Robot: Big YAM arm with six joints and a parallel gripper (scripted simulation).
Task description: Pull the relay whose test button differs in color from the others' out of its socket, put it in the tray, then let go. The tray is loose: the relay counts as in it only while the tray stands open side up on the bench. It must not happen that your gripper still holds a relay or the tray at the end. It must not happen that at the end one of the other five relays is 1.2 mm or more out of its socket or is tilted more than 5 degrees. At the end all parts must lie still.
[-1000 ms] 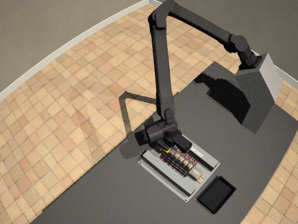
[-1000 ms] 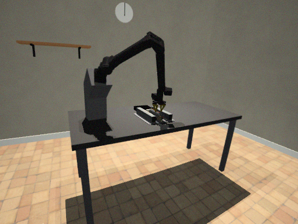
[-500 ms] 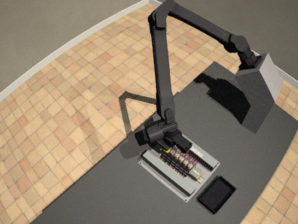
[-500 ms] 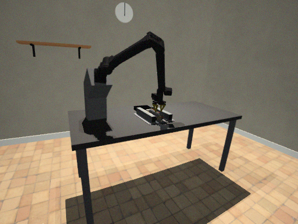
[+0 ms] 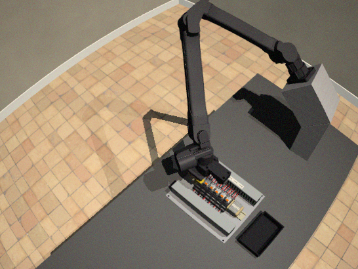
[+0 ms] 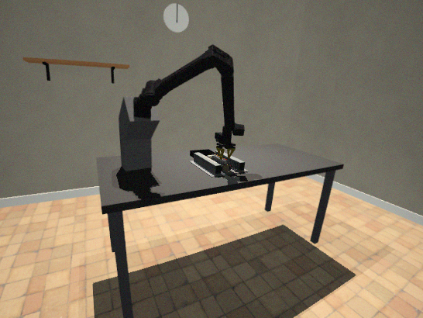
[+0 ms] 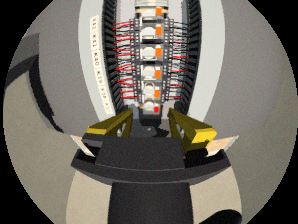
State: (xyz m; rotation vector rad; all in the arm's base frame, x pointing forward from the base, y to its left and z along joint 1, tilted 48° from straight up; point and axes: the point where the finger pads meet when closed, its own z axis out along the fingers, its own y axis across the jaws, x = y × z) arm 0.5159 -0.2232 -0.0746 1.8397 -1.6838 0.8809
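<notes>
Left of the row in the wrist view, a pale wall (image 7: 91, 60) stands beside the wires. At the row's near end, the relay with the red button (image 7: 150, 107) sits between the claw's (image 7: 151, 116) (image 6: 225, 157) partly open, unfilled fingers; five others have orange buttons (image 7: 158, 52). Right, another pale wall (image 7: 214, 55) stands close.

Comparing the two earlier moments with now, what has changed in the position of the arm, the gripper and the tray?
Nothing visibly changed. The arm and the open gripper show no clear movement over the relay row, and nothing was visibly taken or released. The tray stayed beside the panel.
</notes>
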